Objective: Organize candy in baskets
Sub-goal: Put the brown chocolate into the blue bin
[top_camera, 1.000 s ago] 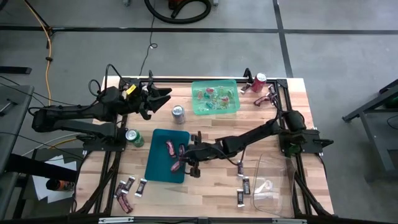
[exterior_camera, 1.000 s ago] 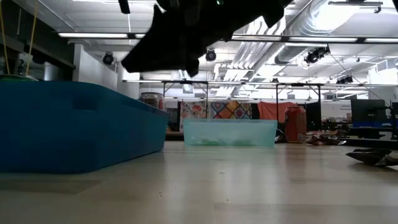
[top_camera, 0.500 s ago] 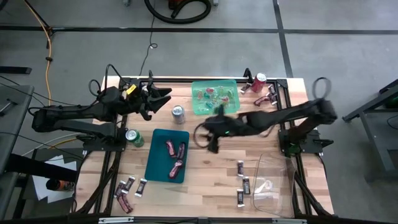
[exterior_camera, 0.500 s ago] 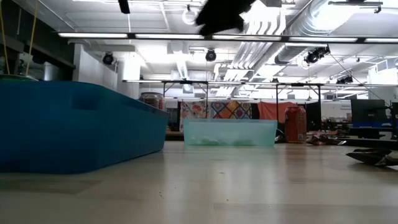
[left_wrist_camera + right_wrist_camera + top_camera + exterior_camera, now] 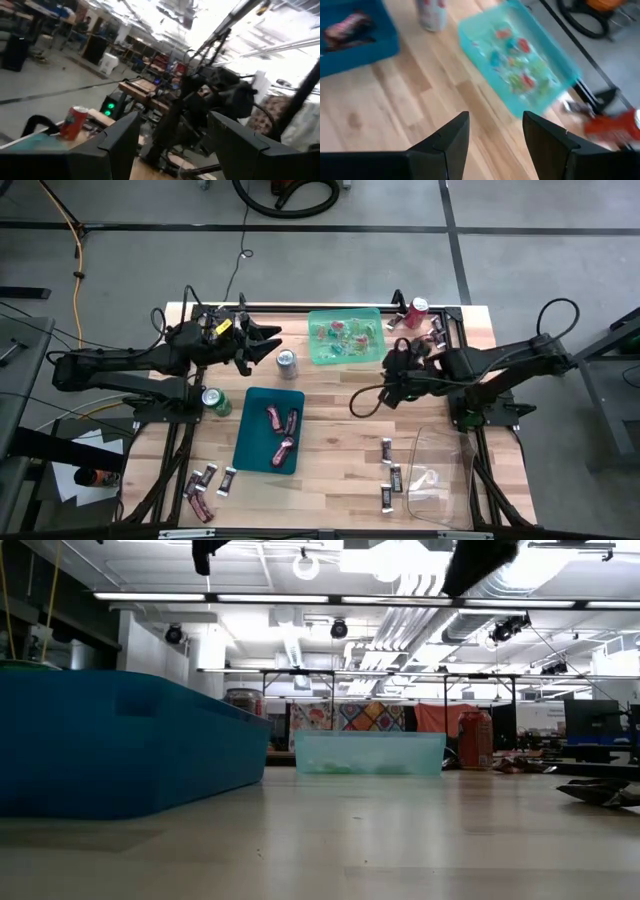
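Teal basket; light green basket; pinkish-red candy.

High view: looking straight down, taking in the whole wooden table and surrounding floor. Low view: sitting at tabletop height, facing level across the boards, the teal basket looming near, the light green basket standing farther back. Left wrist view: facing outward over the table's edge into the room. Right wrist view: angling down at the table, sharing the light green basket and the teal basket's corner with both fixed views.
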Action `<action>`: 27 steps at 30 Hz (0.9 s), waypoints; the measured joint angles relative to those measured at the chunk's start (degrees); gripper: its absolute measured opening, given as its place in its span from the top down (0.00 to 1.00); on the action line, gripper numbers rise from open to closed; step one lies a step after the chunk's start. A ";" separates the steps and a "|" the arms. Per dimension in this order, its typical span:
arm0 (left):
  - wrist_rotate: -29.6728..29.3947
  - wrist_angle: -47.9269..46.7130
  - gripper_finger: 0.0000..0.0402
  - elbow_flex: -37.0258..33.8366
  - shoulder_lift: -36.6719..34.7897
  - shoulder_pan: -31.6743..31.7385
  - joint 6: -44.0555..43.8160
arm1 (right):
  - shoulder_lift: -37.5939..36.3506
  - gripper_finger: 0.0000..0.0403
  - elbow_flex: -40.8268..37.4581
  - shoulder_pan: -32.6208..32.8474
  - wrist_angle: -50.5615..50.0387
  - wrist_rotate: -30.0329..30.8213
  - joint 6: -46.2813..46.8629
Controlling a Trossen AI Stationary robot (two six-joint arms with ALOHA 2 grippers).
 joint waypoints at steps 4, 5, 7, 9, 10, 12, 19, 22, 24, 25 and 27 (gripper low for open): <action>-5.14 -14.84 0.45 4.23 0.31 2.11 -4.32 | -0.88 0.55 0.00 1.73 -5.97 1.26 6.57; -6.89 -22.38 0.46 7.04 0.71 3.60 -5.49 | -0.99 0.55 0.00 2.06 -7.20 1.38 7.68; -9.81 -39.46 0.47 12.90 2.33 7.57 -7.47 | -0.96 0.55 0.00 2.47 -9.08 2.10 9.43; -12.16 -55.23 0.49 16.91 5.04 12.61 -8.32 | -0.96 0.55 0.00 2.57 -10.23 2.47 10.96; -13.27 -61.57 0.50 17.70 6.49 15.03 -8.94 | -0.95 0.55 0.00 2.57 -10.12 2.58 11.60; -14.91 -71.27 0.51 17.44 8.84 19.83 -11.49 | -0.95 0.55 0.00 2.57 -9.93 2.77 12.88; -17.06 -75.70 0.51 5.53 12.27 27.14 -24.45 | -0.93 0.55 0.00 2.48 -9.41 3.54 16.54; -16.79 -70.36 0.51 0.47 12.74 28.54 -28.07 | -0.93 0.55 0.00 2.48 -8.41 3.37 16.60; -17.28 -67.23 0.51 -1.79 13.22 29.42 -30.26 | -0.93 0.55 0.00 2.48 -7.79 3.15 16.60; -17.79 -65.88 0.51 -2.78 13.66 29.97 -31.19 | -0.93 0.55 0.00 2.48 -7.45 3.13 16.58; -18.51 -63.84 0.51 -4.33 14.87 31.30 -32.61 | -0.93 0.55 0.00 2.48 -6.89 3.15 16.50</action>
